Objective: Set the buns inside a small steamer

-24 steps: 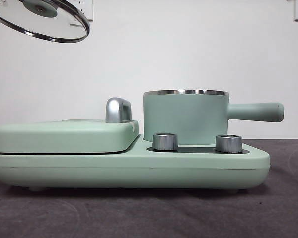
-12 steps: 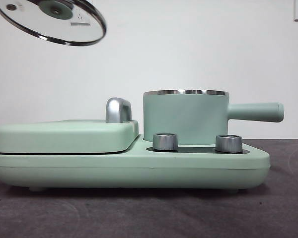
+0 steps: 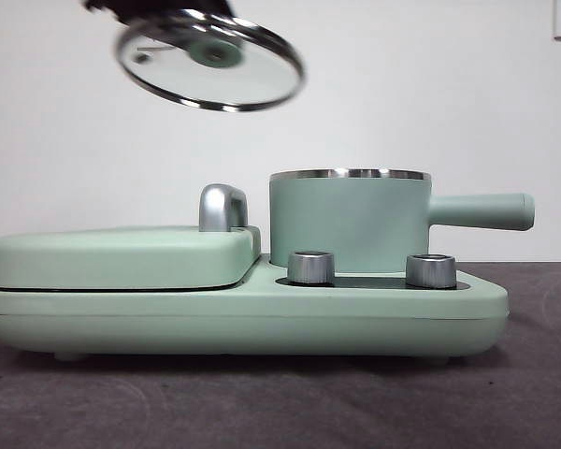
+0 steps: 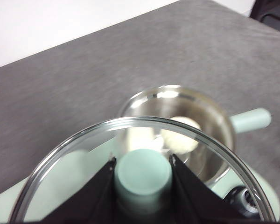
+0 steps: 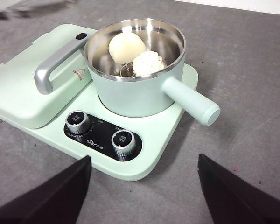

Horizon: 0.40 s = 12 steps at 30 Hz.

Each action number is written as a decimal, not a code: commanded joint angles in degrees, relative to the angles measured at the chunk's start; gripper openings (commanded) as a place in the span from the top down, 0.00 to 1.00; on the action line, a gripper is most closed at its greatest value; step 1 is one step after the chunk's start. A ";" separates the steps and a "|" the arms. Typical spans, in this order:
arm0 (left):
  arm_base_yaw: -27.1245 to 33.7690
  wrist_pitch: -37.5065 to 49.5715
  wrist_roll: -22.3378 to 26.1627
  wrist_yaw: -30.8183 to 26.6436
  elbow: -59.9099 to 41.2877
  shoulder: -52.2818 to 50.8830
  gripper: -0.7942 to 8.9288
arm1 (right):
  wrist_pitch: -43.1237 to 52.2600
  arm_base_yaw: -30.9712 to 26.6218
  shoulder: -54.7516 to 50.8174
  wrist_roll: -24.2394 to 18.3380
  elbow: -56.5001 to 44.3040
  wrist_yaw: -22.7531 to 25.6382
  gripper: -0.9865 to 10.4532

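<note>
In the front view, the glass lid (image 3: 210,61) is seen held tilted in the air, above and to the side of the small steamer (image 3: 348,222), which stands uncovered on the green cooker base (image 3: 243,313). The closed grill plate (image 3: 122,257) lies beside it, on the side away from its handle. The buns cannot be seen here, being hidden by the steamer wall.

In the left wrist view, the left gripper (image 4: 143,175) is shown clamped on the lid's green knob (image 4: 143,175), one jaw at each side. Through and past the glass, the steamer's steel bowl is seen below, with pale buns inside, somewhat blurred.

In the right wrist view, the right gripper (image 5: 144,186) is seen with jaws spread wide and nothing between them, waiting above the desk (image 5: 252,70). Both buns (image 5: 135,55) are shown resting side by side inside the steamer.

The loading is judged done; only the lid appears left to be set on the rim.
</note>
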 commanded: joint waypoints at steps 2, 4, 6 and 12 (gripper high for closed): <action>-3.34 8.24 -1.01 0.37 1.05 4.13 0.90 | 0.39 0.35 0.07 -0.17 0.50 0.07 0.60; -4.63 11.37 -0.98 0.35 1.05 6.08 0.90 | 0.39 0.35 0.07 -0.20 0.50 0.04 0.60; -5.77 14.86 -0.96 0.31 1.05 8.35 0.90 | 0.37 0.35 0.07 -0.20 0.50 0.02 0.60; -6.64 24.48 -0.76 -0.57 1.25 14.56 0.90 | 0.35 0.35 0.07 -0.20 0.50 -0.33 0.60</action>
